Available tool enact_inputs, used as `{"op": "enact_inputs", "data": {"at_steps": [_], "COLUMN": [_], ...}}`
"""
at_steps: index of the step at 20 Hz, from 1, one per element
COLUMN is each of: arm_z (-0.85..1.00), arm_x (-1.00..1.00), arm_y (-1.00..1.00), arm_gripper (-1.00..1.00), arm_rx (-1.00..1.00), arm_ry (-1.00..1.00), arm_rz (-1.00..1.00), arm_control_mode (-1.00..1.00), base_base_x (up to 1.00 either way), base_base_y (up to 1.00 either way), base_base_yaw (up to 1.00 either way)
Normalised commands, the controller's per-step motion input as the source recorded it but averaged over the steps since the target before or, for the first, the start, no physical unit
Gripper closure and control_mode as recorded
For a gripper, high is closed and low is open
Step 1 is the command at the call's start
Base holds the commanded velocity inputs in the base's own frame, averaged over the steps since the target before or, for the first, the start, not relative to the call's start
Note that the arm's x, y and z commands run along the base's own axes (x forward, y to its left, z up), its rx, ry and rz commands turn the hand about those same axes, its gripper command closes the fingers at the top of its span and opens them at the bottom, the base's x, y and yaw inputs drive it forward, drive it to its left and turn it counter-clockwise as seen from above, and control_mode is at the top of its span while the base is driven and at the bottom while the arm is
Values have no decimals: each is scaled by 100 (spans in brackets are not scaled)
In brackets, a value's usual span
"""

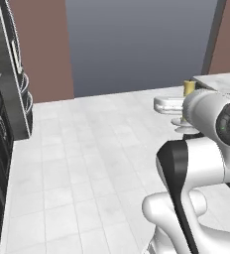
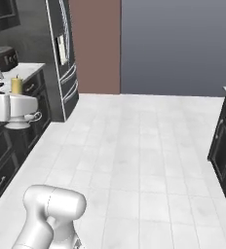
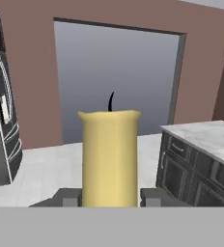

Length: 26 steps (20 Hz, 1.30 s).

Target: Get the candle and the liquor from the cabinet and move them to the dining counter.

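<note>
Two dark fingertips of the pincer are clamped on the candle, which is held upright between them, its black wick on top. Beyond the candle, a grey doorway is seen in the maroon wall. Right of the candle stands a marble-topped counter; left of the candle, a dark fridge. White floor tiles lie below the candle.

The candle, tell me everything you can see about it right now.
The candle is a pale yellow, waxy-looking cylinder with a slightly uneven top rim and a thin, curved black wick. It stands upright, clamped between the tool's two dark fingers, one on each side near its lower end. Its base sits in a white, saucer-like holder. In the base views it pokes up above the white hand, carried over the tiled floor.
</note>
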Motion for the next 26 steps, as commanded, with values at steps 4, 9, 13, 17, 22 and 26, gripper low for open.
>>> {"op": "enact_inputs", "data": {"at_steps": [4,9,13,17,22,26], "arm_z": [0,0,0,0,0,0], "arm_x": [0,0,0,0,0,0], "arm_y": [0,0,0,0,0,0], "arm_gripper": [100,100,100,100,100,100], "arm_rx": [0,0,0,0,0,0], "arm_ry": [0,0,0,0,0,0], "arm_rz": [0,0,0,0,0,0], "arm_control_mode": [100,100,100,100,100,100], "base_base_x": [-85,-91,-92,-89,-85,-69], "base_base_y": [6,5,1,0,0,-6], "base_base_yaw": [-26,-19,-17,-15,-9,0]}}
